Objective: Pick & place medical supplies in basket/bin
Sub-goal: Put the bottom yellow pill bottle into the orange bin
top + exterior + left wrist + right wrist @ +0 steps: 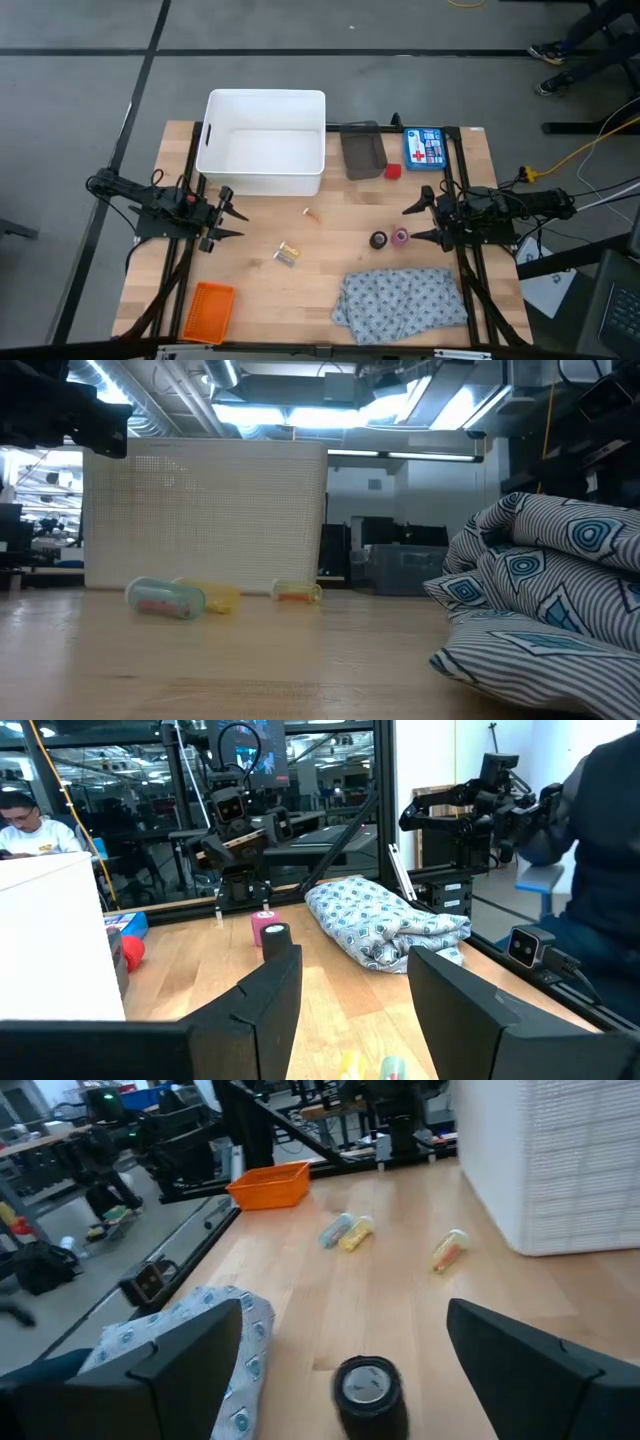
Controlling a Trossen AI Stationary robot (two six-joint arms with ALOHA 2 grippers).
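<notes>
Dark roll and pink roll: side by side mid-table, just ahead of right gripper, jaws spread, empty. Judged light, stiff, apt to roll; best pinched across the sides. Left gripper likewise agape. Basket well apart at table's corner.

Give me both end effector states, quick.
Left end effector: open, holding nothing.
Right end effector: open, holding nothing.

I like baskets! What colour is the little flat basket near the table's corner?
Orange. The basket shows best in the high view, at the near left corner of the table.
</notes>
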